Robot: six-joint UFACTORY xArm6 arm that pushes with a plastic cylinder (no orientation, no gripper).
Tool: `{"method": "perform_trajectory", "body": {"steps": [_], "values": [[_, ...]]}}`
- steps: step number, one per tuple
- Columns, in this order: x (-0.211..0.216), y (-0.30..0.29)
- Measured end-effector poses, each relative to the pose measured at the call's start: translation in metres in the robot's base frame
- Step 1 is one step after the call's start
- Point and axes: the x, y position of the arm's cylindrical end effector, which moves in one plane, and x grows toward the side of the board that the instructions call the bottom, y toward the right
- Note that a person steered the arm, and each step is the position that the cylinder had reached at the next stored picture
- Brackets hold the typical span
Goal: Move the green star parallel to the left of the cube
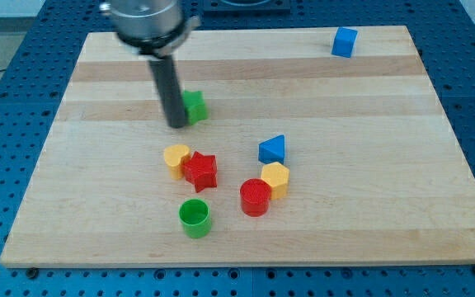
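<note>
My tip (176, 125) rests against the view's left side of the green star (195, 107), upper-left on the bench (246, 239), well apart from the blue cube (345, 42) at the view's top right. There is no claw, only a rod. An off-centre push could let the star spin away.

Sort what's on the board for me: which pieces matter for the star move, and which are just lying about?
In the job:
green star, against my tip on its right
blue cube, top right of the view

Lying about:
yellow heart-like block
red star
blue triangular block
yellow block
red cylinder
green cylinder
</note>
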Motion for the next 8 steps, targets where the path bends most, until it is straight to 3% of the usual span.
{"method": "perform_trajectory", "body": {"steps": [1,3,4,5,7,8], "values": [[-0.038,0.046],[-0.104,0.063],[-0.084,0.014],[-0.099,0.001],[-0.127,0.07],[-0.128,0.017]]}}
